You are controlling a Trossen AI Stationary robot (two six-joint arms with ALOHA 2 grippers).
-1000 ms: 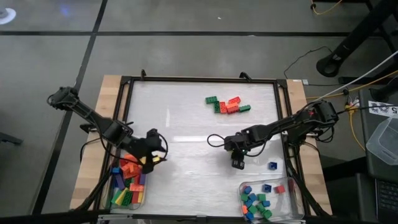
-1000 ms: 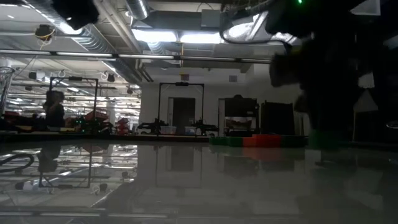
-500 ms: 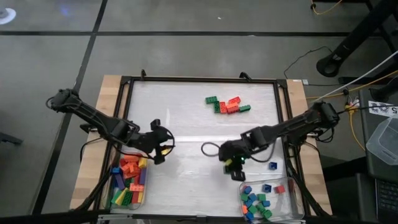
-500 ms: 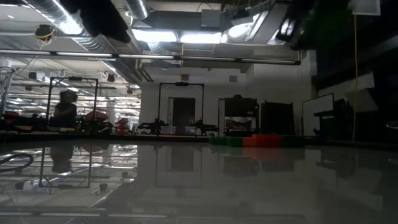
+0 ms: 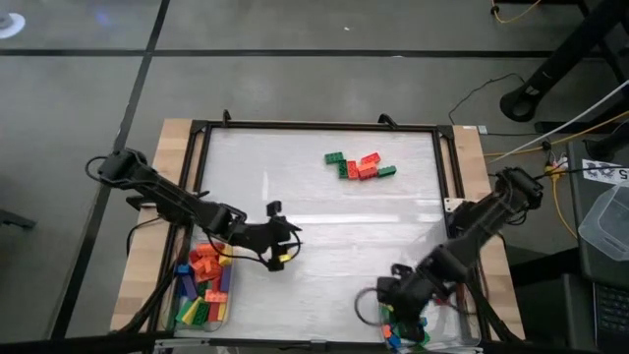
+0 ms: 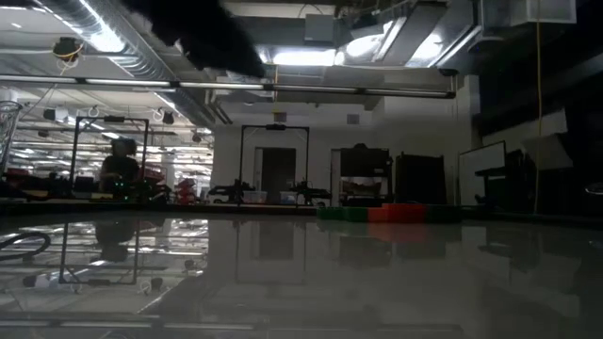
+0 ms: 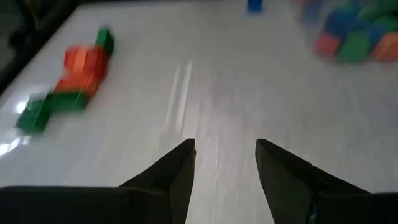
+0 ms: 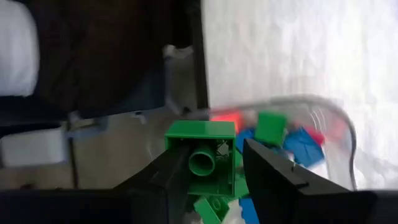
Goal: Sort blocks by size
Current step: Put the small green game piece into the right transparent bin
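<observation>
I am holding my right claw (image 8: 211,163) over the clear plastic tray (image 8: 339,127) of small square bricks, fingers parted around a small green square studded brick (image 8: 200,149). Beyond the tray, my left claw (image 7: 224,163) is hovering open and empty; farther still, long red and green bricks (image 5: 359,165) are lying clustered.

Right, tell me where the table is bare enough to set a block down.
Bare: the middle of the white table, between the far block cluster and the near edge, and the far left corner. Crowded: left tray beside the left gripper, and right tray, where the right gripper hovers with a green block.
</observation>
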